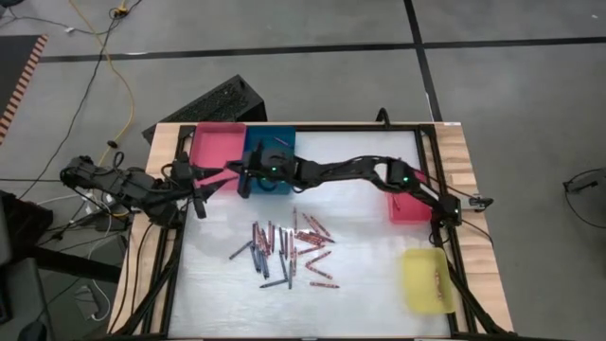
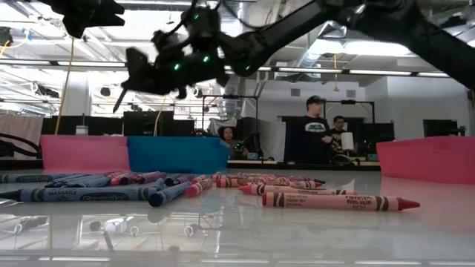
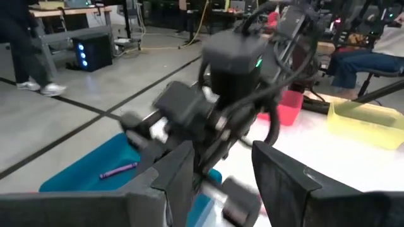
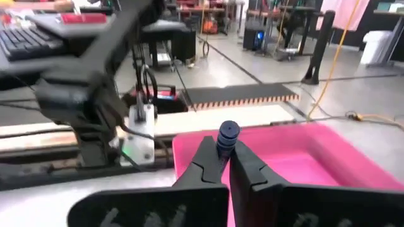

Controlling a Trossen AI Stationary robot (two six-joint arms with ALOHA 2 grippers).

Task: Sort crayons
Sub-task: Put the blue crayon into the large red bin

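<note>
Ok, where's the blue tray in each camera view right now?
High view: blue tray upper middle, directly right of the pink tray, partly under the right arm.
Low view: blue tray left of centre, again right of the pink tray.
Left wrist view: blue tray lower left.
Right wrist view: not in it; only the pink tray, behind the held blue crayon.
Shared landmark: the pink tray.

Wrapper print on the crayons (image 2: 338, 201) is partly readable in the low view.
</note>
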